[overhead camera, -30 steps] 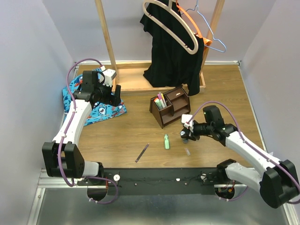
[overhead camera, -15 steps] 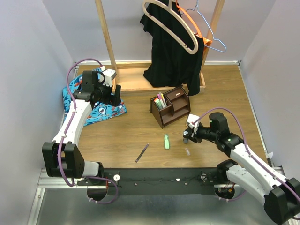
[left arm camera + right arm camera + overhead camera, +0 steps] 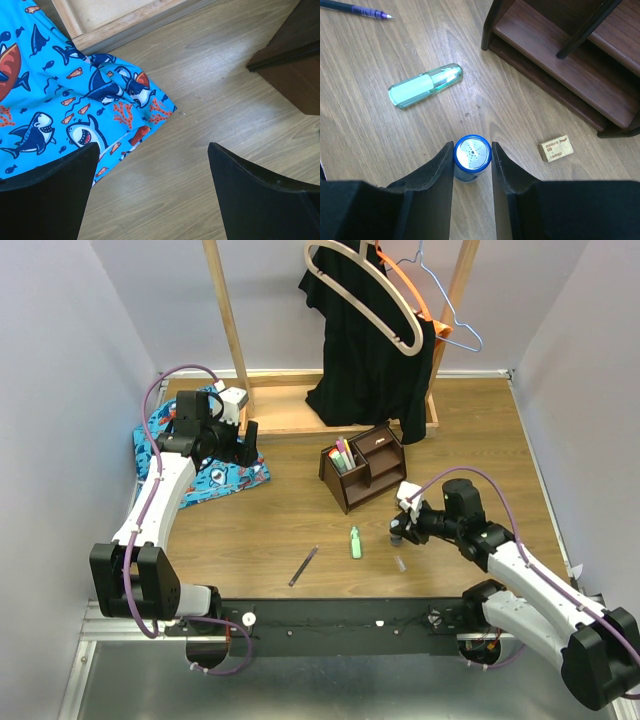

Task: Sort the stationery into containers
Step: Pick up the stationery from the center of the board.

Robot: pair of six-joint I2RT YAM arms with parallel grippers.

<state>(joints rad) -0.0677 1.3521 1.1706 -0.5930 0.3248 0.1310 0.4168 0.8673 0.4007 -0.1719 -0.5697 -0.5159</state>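
The left arm point(image 3: 160, 495) is extended up and away from its base, and the left gripper point(image 3: 248, 443) is held well to the left of the desk organizer point(image 3: 364, 466). Its jaws are spread wide, with nothing between them. The right arm point(image 3: 520, 560) is bent at the elbow and stretched low toward the organizer. The right gripper point(image 3: 472, 150) is placed near the organizer's front right, pointing more sideways than down, and its fingers point(image 3: 440, 170) are pressed against both sides of the upright small blue bottle point(image 3: 472, 154).
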